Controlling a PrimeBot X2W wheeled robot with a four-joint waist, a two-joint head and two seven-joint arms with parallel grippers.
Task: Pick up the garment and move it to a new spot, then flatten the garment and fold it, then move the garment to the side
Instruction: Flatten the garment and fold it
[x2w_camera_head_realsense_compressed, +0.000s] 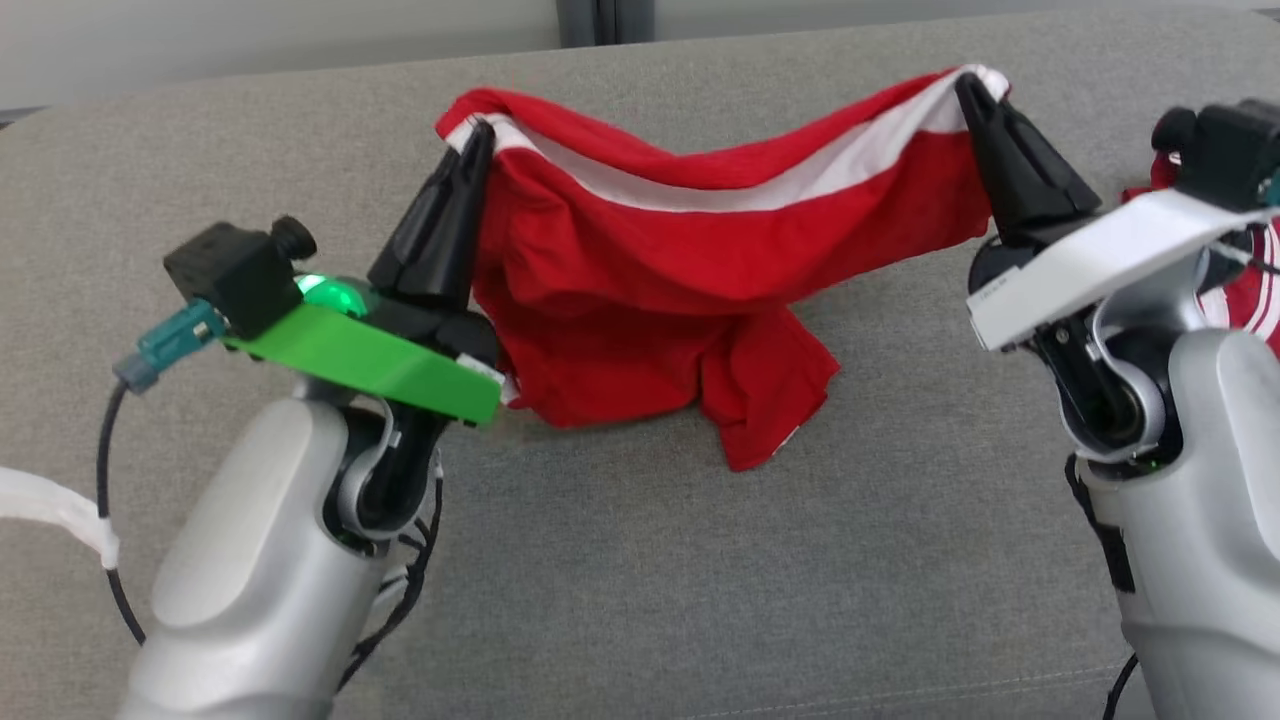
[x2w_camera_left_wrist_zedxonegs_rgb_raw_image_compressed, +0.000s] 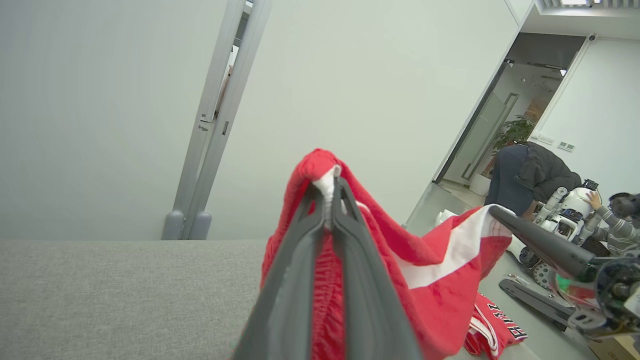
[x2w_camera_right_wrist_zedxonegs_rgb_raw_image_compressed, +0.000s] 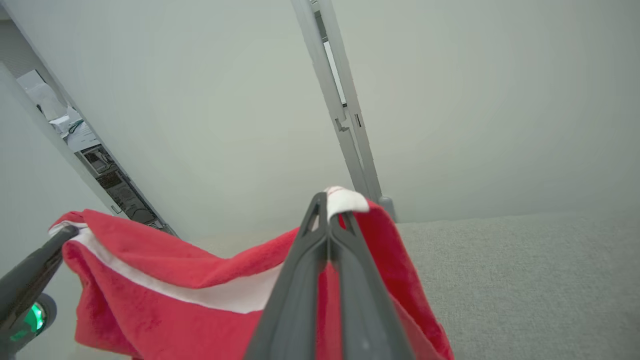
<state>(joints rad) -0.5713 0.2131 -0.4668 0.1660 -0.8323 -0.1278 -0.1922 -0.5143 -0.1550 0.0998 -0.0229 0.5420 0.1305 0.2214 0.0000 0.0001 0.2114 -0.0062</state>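
A red garment (x2w_camera_head_realsense_compressed: 690, 270) with a white band along its top edge hangs stretched between my two grippers above the grey cushion (x2w_camera_head_realsense_compressed: 640, 560). Its lower folds rest on the cushion. My left gripper (x2w_camera_head_realsense_compressed: 478, 135) is shut on the garment's left top corner, and the left wrist view shows the garment (x2w_camera_left_wrist_zedxonegs_rgb_raw_image_compressed: 440, 280) pinched at my fingertips (x2w_camera_left_wrist_zedxonegs_rgb_raw_image_compressed: 327, 187). My right gripper (x2w_camera_head_realsense_compressed: 968, 88) is shut on the right top corner, with the white band (x2w_camera_right_wrist_zedxonegs_rgb_raw_image_compressed: 345, 200) bunched at the tips (x2w_camera_right_wrist_zedxonegs_rgb_raw_image_compressed: 327, 202). The garment (x2w_camera_right_wrist_zedxonegs_rgb_raw_image_compressed: 165, 295) sags between the two grips.
Another red and white striped cloth (x2w_camera_head_realsense_compressed: 1255, 290) lies behind my right arm at the right edge. A pale wall with a grey door frame (x2w_camera_left_wrist_zedxonegs_rgb_raw_image_compressed: 215, 125) stands beyond the cushion. A person (x2w_camera_left_wrist_zedxonegs_rgb_raw_image_compressed: 530, 175) bends over another robot (x2w_camera_left_wrist_zedxonegs_rgb_raw_image_compressed: 570, 210) in the far room.
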